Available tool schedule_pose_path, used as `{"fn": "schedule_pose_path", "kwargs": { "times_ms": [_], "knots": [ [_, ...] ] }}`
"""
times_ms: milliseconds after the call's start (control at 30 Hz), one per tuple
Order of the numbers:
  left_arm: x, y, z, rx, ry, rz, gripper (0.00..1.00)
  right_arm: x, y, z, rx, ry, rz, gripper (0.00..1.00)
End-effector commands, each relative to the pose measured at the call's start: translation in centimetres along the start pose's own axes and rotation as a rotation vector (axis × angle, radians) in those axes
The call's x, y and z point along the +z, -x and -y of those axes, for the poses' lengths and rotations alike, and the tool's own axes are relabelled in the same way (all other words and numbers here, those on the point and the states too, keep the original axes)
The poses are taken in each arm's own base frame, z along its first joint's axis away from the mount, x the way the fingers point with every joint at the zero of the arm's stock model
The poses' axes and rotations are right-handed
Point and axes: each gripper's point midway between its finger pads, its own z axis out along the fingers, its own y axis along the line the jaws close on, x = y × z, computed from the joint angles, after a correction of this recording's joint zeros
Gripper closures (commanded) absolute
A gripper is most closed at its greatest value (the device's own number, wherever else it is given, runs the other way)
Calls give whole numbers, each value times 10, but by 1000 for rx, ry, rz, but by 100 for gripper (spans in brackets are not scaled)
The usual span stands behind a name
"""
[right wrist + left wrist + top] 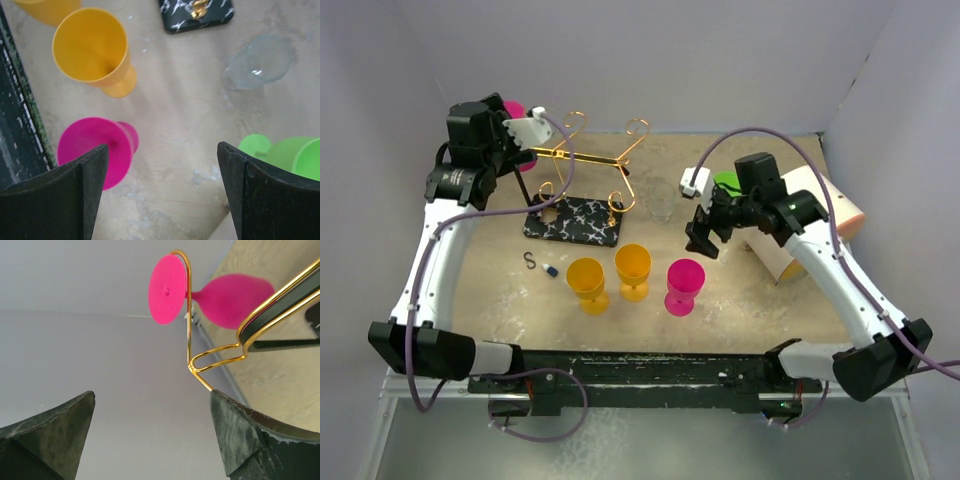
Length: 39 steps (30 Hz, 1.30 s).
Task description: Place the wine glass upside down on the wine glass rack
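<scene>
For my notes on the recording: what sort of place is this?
Probably a lab test booth, not a home: plain walls box in a worn table, with a left arm and a right arm bolted at its edge.

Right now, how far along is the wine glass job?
Done: a pink glass hangs by its foot on the gold rack. In hand: nothing; left gripper and right gripper are open. Remaining off it: two yellow glasses, second pink glass, clear glass, green glass.
</scene>
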Motion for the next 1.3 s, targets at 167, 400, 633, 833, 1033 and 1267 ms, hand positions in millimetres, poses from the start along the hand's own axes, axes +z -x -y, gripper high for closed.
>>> {"fn": "schedule_pose_path", "kwargs": {
  "times_ms": [167, 400, 633, 833, 1033, 1267],
  "knots": [
    [-52, 31, -19, -363, 11, 178, 1, 23, -43, -35, -11, 96, -195, 13],
    [-52, 31, -21, -413, 27, 177, 1, 44, -62, -42, -4, 115, -274, 24],
    [-57, 33, -21, -420, 20, 193, 1, 52, -74, -43, 6, 114, -324, 41],
    [-58, 36, -20, -432, 9, 210, 1, 53, -79, -46, 1, 130, -341, 68],
    [-60, 40, -23, -477, 18, 230, 1, 42, -75, -46, -36, 119, -332, 100],
    [-65, 46, -33, -500, 49, 264, 1, 14, -67, -29, -103, -17, -321, 100]
  ]
}}
